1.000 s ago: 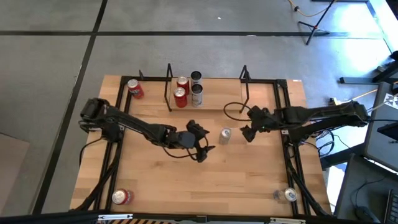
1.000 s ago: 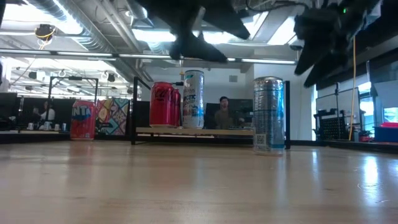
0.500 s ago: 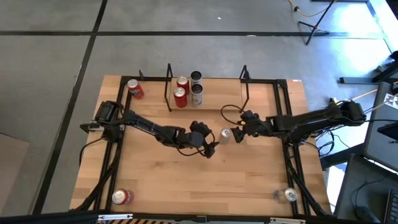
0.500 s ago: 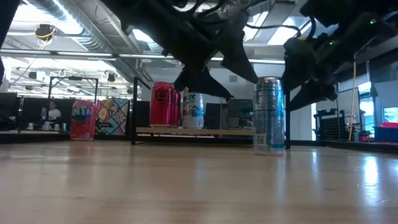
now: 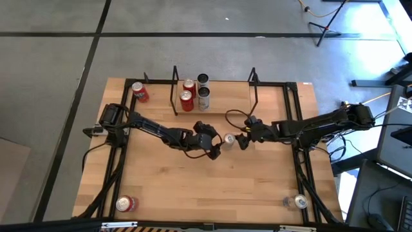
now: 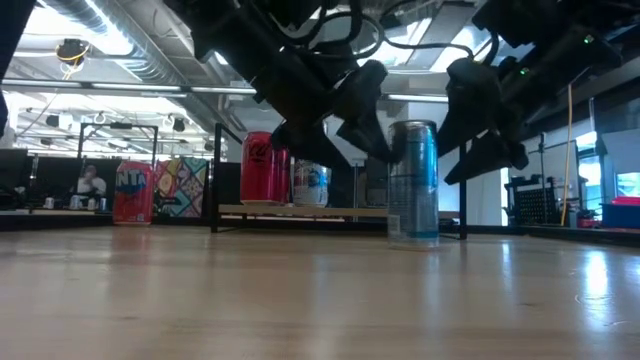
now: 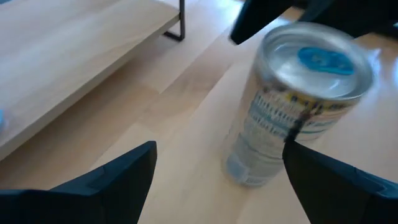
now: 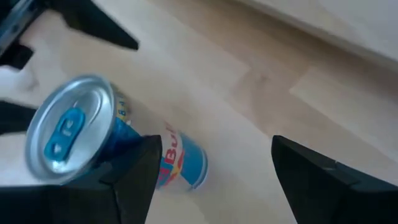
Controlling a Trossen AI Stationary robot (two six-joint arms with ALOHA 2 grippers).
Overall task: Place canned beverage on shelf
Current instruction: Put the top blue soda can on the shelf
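A silver-and-blue can (image 5: 228,139) stands upright on the tabletop in front of the shelf; it also shows in the low view (image 6: 412,180). The shelf (image 5: 225,96), a low light-wood board with black wire ends, carries two red cans (image 5: 187,96) and two silver cans (image 5: 203,90) at its left end. My left gripper (image 5: 215,145) is open at the can's left. My right gripper (image 5: 243,141) is open at the can's right. In the left wrist view the can (image 7: 298,106) stands beside one finger (image 7: 336,180). My left gripper has one fingertip (image 7: 295,149) at the can's side, high on its wall; I cannot tell whether it touches. My right gripper has one finger (image 8: 134,171) against the side of the can (image 8: 177,165), coming slanting down from the table's right. The can stands on its base on the table.
A red can (image 5: 140,92) stands at the far left beside the shelf, another red can (image 5: 125,203) at the near left, a silver can (image 5: 297,202) at the near right. Bare wood lies between the middle and the near edge.
My right gripper has gone toward the table's left up to the can. My left gripper has come down at the can's other side. The can has slid a little toward the left, still upright.
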